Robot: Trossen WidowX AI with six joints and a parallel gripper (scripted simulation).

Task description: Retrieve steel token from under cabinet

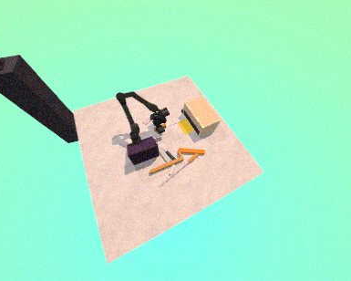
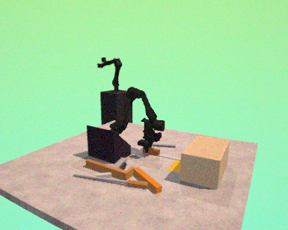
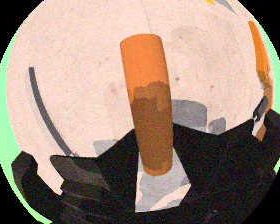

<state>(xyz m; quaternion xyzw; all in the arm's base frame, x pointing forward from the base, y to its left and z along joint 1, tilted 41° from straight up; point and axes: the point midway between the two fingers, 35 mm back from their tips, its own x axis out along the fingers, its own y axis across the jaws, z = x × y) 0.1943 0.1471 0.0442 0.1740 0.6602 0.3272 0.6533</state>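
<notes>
My gripper (image 1: 160,130) (image 2: 147,148) (image 3: 152,129) is shut on an orange handle (image 1: 163,125) (image 2: 152,151) (image 3: 145,60), low at the table. A thin rod (image 1: 175,123) (image 2: 170,157) (image 3: 149,21) runs from this handle toward the cabinet (image 1: 204,114) (image 2: 204,160). The marked yellow area (image 1: 186,127) (image 2: 173,166) (image 3: 210,1) lies in front of the cabinet, at its dark lower opening in the top view. I cannot make out the steel token in any view. The rod's far tip is too small to tell.
Orange bars (image 1: 191,150) (image 2: 106,168) form an angled shape beside the arm's base (image 1: 143,150) (image 2: 102,145). Another orange-handled tool (image 1: 193,158) (image 2: 137,184) lies by them. A grey rod (image 2: 167,145) (image 3: 41,107) lies on the gripper's other side. A dark pedestal (image 1: 29,96) (image 2: 109,106) stands behind.
</notes>
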